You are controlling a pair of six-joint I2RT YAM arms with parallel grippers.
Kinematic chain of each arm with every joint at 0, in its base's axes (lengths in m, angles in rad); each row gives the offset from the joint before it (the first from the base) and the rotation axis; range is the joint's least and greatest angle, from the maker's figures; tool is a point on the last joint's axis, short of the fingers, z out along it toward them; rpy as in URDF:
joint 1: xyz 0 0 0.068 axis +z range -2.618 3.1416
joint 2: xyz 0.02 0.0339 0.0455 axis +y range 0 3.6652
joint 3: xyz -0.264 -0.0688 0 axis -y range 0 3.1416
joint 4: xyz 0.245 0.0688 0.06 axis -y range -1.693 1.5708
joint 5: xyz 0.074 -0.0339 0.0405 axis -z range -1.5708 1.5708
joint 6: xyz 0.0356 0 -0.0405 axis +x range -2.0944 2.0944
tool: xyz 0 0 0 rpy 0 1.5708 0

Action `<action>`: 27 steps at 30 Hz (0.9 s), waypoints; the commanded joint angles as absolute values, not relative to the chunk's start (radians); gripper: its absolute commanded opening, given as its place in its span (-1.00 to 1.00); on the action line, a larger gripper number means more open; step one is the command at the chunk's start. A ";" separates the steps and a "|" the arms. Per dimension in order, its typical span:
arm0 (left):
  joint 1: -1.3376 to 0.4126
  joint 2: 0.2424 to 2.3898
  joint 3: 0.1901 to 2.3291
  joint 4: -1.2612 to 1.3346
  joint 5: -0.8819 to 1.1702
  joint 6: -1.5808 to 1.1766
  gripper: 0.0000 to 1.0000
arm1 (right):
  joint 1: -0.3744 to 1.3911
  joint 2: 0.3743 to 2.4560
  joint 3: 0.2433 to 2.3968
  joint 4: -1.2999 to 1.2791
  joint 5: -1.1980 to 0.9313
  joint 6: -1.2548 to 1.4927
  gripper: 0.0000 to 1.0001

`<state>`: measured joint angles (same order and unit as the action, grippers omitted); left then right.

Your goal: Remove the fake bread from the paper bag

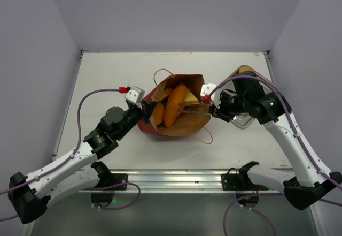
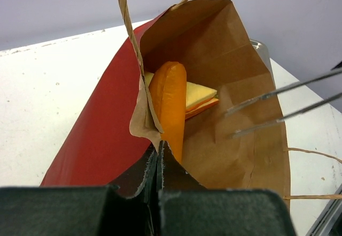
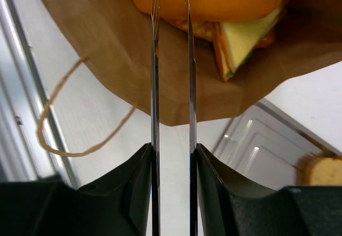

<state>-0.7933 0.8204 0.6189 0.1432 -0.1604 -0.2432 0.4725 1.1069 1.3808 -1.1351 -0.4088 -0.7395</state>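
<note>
The paper bag [image 1: 187, 124] lay in the middle of the table between the two arms, its mouth gaping, with a long orange loaf [image 2: 168, 99] and a yellow-and-orange sandwich piece [image 2: 201, 98] resting inside on the brown lining. The left gripper [image 2: 158, 153] was pinched together on the bag's left rim, just beside a tan loop handle [image 2: 128, 27]. The right gripper [image 2: 231, 123], fitted with two long thin metal rods, extended into the bag from the right, rods slightly apart, nothing between them, tips near the loaf. Right of the bag, partly under the right arm, sat a silver tray [image 3: 256, 139] carrying a tan bread slice [image 3: 320, 169].
</note>
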 commanded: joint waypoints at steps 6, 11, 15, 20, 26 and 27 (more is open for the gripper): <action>-0.798 0.798 0.629 0.155 -0.057 -0.218 -1.00 | 0.620 1.130 1.467 -1.040 0.018 -0.908 -0.17; -0.796 0.769 0.604 0.144 -0.020 -0.227 -1.00 | 0.718 1.147 1.433 -1.002 0.138 -0.917 -0.13; -0.796 0.749 0.592 0.132 -0.008 -0.235 -1.00 | 0.771 1.160 1.431 -1.012 0.205 -0.927 -0.10; -0.796 0.749 0.591 0.123 -0.005 -0.229 -1.00 | 0.801 1.164 1.451 -1.043 0.245 -0.956 -0.07; -0.796 0.750 0.591 0.084 -0.005 -0.198 -1.00 | 0.801 1.146 1.436 -1.074 0.212 -0.937 -0.06; -0.796 0.749 0.592 0.068 -0.005 -0.190 -1.00 | 0.802 1.141 1.421 -1.074 0.215 -0.937 -0.05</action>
<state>-0.7933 0.7605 0.5911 0.0902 -0.0261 -0.2306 0.7979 1.1694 1.4258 -1.0580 0.1848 -0.9253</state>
